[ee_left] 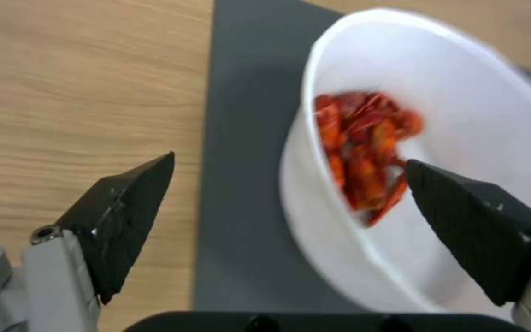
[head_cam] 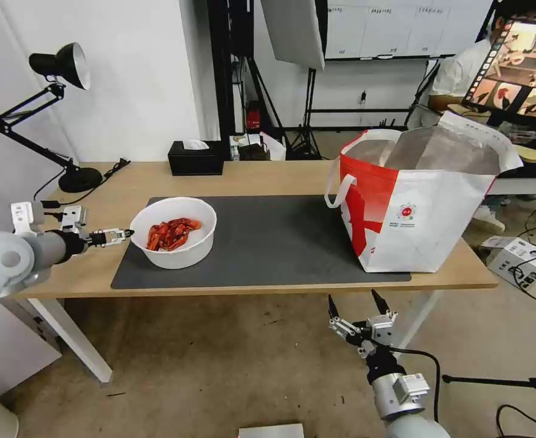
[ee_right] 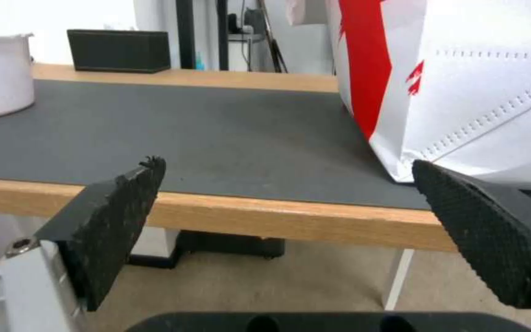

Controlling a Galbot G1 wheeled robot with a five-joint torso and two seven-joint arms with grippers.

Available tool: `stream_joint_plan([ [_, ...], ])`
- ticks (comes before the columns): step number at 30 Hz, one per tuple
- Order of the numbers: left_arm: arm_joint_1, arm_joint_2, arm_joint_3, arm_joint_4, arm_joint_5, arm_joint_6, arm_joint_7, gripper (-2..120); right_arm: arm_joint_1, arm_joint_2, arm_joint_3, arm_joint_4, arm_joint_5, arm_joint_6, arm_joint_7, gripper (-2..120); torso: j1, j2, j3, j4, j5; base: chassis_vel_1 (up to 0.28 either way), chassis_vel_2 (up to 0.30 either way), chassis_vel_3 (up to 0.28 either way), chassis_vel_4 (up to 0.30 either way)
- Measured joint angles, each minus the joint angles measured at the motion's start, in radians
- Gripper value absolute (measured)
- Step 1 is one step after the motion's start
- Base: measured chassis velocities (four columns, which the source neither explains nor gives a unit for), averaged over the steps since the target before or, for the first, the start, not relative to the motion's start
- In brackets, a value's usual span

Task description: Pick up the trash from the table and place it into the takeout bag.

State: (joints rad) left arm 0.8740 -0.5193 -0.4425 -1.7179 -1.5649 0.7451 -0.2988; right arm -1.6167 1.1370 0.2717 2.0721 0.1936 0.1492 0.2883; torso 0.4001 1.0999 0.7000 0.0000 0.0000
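White bowl (head_cam: 174,232) of crayfish shells sat on the mat's left end, takeout bag (head_cam: 418,201) well apart on the right. My left gripper (head_cam: 117,235) was wide open straddling its rim; I judged a deeper bite safest. Right gripper (head_cam: 359,311) idled open below the table (head_cam: 292,177) edge.

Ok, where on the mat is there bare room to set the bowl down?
The dark grey mat lies bare between the white bowl of red crayfish shells and the white-and-red takeout bag. Crowded at the bowl's left rim, where the open left gripper straddles it.

Light wood-grain table (head_cam: 268,176) w/ matt grey mat (head_cam: 280,243); smooth white bowl (head_cam: 176,252).
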Motion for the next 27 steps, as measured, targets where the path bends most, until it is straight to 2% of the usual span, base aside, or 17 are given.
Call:
stream_joint_plan([
  [6,-0.030,-0.026,0.019,0.021,-0.069,-0.001,-0.043,100,0.000,0.000,0.000,0.000,0.000,0.000,0.000,100,0.000,0.000,0.000,0.0000,-0.0001,0.000,0.000,0.000,0.000],
  [27,-0.133,-0.097,0.139,0.077,-0.074,-0.008,-0.104,100,0.000,0.000,0.000,0.000,0.000,0.000,0.000,100,0.000,0.000,0.000,0.0000,0.0000,0.000,0.000,0.000,0.000],
])
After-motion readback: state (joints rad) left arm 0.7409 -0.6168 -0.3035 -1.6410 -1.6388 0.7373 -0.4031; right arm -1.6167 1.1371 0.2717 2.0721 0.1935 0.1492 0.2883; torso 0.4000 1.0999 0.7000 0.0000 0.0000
